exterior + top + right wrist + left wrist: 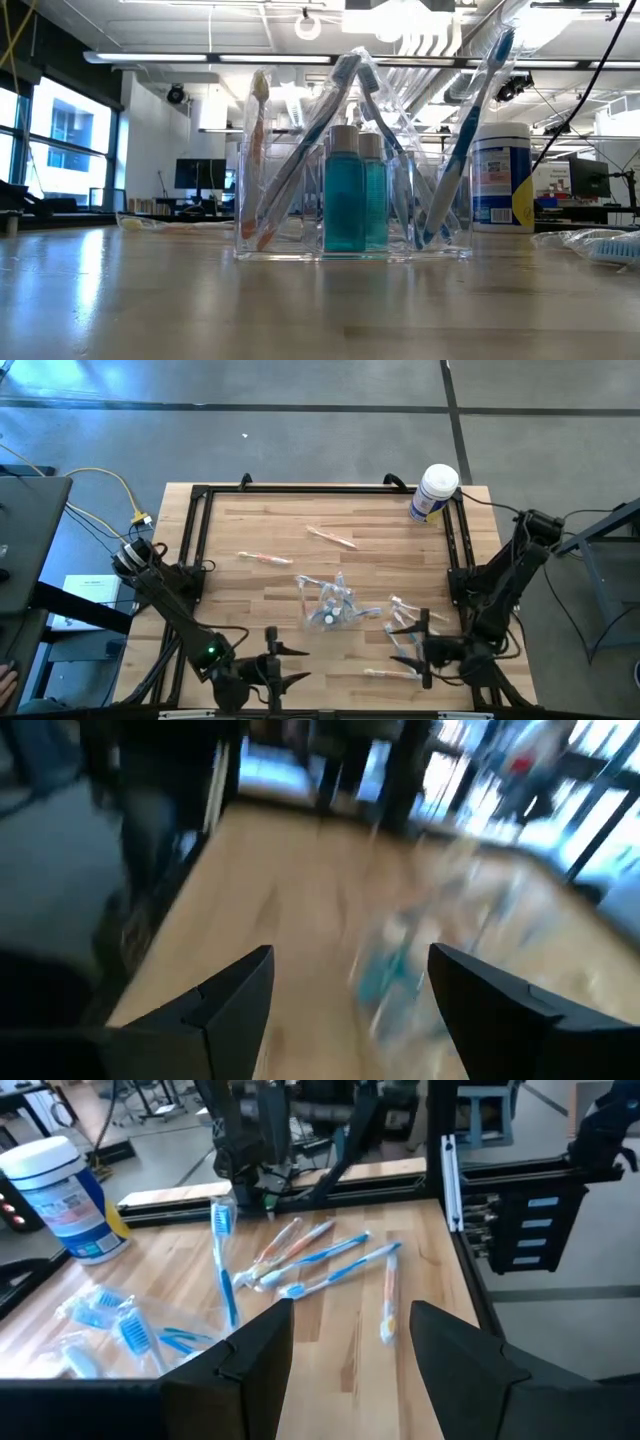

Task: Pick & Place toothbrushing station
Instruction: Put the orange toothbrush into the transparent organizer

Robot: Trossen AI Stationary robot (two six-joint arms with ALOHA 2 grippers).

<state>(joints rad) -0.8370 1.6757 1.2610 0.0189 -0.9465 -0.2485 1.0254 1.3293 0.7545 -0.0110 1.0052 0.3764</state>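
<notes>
A clear plastic holder (328, 603) with flat see-through walls stands near the middle of the pale wood-plank tabletop (270, 530). In the low view the holder (352, 160) carries slanted toothbrushes and two small bottles (355, 190) of teal liquid. A white round tub (434, 492) with a blue label sits at the far right corner, by the black metal frame (196, 525). Loose toothbrushes (331, 538) lie scattered on the wood, and wrapped ones (404, 607) lie to the holder's right. The left gripper (272, 665) hangs over the near edge, its dark angular fingers (260, 1350) spread and empty. The right gripper (422, 648) hangs over the near right part of the tabletop, fingers (235, 988) wide apart, holding nothing, just beside the wrapped brushes
</notes>
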